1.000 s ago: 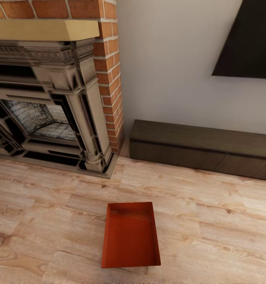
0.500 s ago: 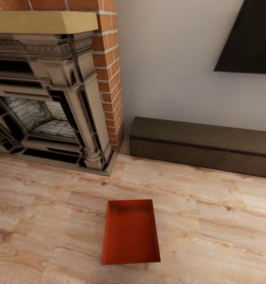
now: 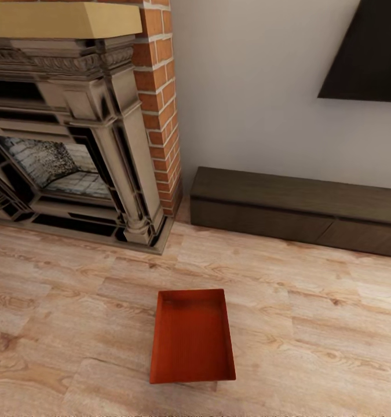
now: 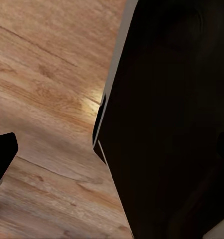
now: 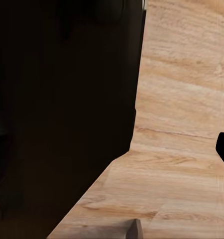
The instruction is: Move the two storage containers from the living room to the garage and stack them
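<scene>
On my head view, far left, I have the ornate fireplace (image 3: 68, 145) with its pale wood mantel (image 3: 56, 20) and the red brick chimney (image 3: 157, 104) running up its right edge. Just right of that the plain pale wall (image 3: 247, 87) begins, with the long dark low bench (image 3: 299, 208) against its foot and the corner of the black TV (image 3: 369, 58) mounted above it at the upper right. One storage container (image 3: 192, 336) sits upright and open-topped on the light wood-plank floor (image 3: 73, 301), low and near the middle of the view, in front of the gap between fireplace and bench and well apart from both; its long side runs away from me and its inside is finely ribbed. On the left wrist view I get plank floor (image 4: 47, 99) beside a large dark body (image 4: 167, 124) of the robot, with a black shape (image 4: 1, 157) at the frame's edge. The right wrist view is much the same: dark body (image 5: 62, 109) and plank floor (image 5: 186, 124). I cannot tell whether either tool is apart or together, nor how the container lies relative to them.
</scene>
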